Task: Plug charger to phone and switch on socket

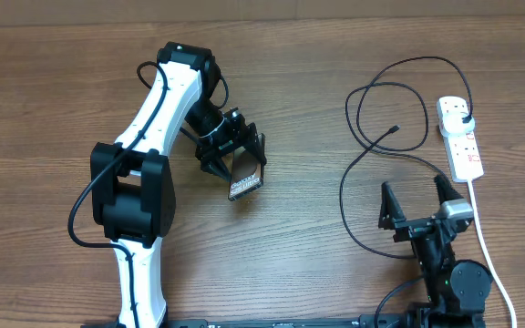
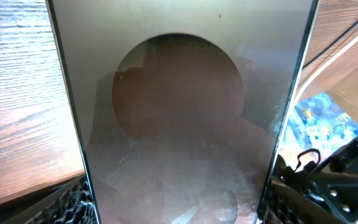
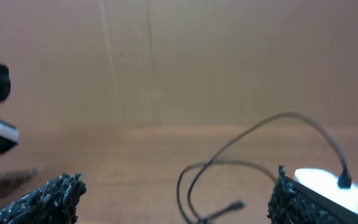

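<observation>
The phone (image 1: 244, 179) hangs tilted well above the table left of centre, with my left gripper (image 1: 236, 162) shut on its long edges. In the left wrist view its shiny back (image 2: 179, 112) fills the frame between both fingers (image 2: 67, 202). The charger (image 1: 363, 96) loops in a thin black line on the right, its connector tip (image 1: 396, 128) lies loose, and its black plug (image 1: 464, 118) sits in the white socket (image 1: 465, 153). My right gripper (image 1: 415, 189) stands open near the front, apart from the cable. The right wrist view shows the tip (image 3: 235, 205) ahead between the pads.
The socket's white cord (image 1: 486, 241) runs down the right side past my right arm. The charger's lower loop (image 1: 344, 205) lies just left of the right gripper. The left arm (image 1: 153, 118) reaches across the left half of the wooden table (image 1: 53, 82).
</observation>
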Tool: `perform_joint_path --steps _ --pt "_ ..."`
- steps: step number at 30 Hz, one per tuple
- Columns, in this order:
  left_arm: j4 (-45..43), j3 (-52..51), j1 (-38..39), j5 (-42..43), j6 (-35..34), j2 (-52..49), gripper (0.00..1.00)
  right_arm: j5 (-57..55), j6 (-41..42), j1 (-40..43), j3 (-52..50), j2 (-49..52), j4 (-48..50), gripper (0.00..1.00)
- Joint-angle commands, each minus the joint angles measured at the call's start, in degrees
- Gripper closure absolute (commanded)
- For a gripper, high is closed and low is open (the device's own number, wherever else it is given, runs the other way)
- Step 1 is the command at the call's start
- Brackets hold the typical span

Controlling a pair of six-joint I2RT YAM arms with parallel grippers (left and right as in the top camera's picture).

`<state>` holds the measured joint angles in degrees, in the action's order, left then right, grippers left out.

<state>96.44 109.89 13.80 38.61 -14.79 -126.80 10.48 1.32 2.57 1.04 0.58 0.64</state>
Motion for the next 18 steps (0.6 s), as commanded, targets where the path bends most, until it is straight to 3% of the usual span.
perform_joint_path --steps 1,5,9,15,18 --pt "0.44 1.62 0.09 3.63 1.11 0.07 0.43 2.58 0.83 -0.26 -0.57 -0.35 1.27 0.00" --pt "0.44 1.62 0.09 3.78 1.11 0.07 0.43 16.04 2.51 -0.26 -0.57 -0.35 1.27 0.00" --pt "0.44 1.62 0.09 5.40 1.09 0.07 0.43 31.36 18.62 -0.26 -0.57 -0.35 1.22 0.00" --pt "-1.84 1.62 0.07 8.63 0.07 0.07 0.42 40.09 48.28 -0.26 -0.57 -0.35 -0.52 0.00" --pt "-3.76 1.62 0.07 10.01 -1.90 0.07 0.42 38.93 49.94 -0.26 -0.57 -0.35 -0.76 0.00"
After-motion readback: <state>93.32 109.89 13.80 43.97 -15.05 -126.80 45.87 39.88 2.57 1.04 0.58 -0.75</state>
